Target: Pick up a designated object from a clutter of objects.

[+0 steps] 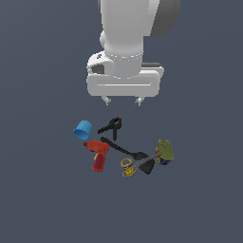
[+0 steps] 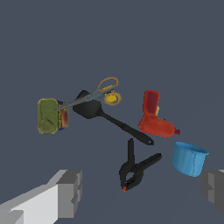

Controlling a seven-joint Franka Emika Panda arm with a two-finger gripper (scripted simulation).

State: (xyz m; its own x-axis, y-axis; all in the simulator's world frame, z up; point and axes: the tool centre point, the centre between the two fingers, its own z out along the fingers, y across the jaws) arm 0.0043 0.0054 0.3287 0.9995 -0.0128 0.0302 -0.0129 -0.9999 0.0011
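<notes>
The black spatula point(image 1: 128, 153) lies flat in the middle of the clutter, its thin handle toward the blue cup and its broad blade point(image 1: 144, 161) under the scissors. In the wrist view the spatula point(image 2: 114, 119) runs from its blade point(image 2: 88, 106) to the handle end by the clamp. My gripper point(image 1: 122, 100) hangs well above the clutter, open and empty. Its fingers point(image 2: 68, 189) show wide apart in the wrist view.
Around the spatula lie a blue cup point(image 1: 83, 129), a black spring clamp point(image 1: 111, 126), a red power drill point(image 1: 98, 154), yellow-handled scissors point(image 1: 135, 164) across the blade, and an olive-green can point(image 1: 165, 151). All rest on a dark grey floor point(image 1: 42, 199).
</notes>
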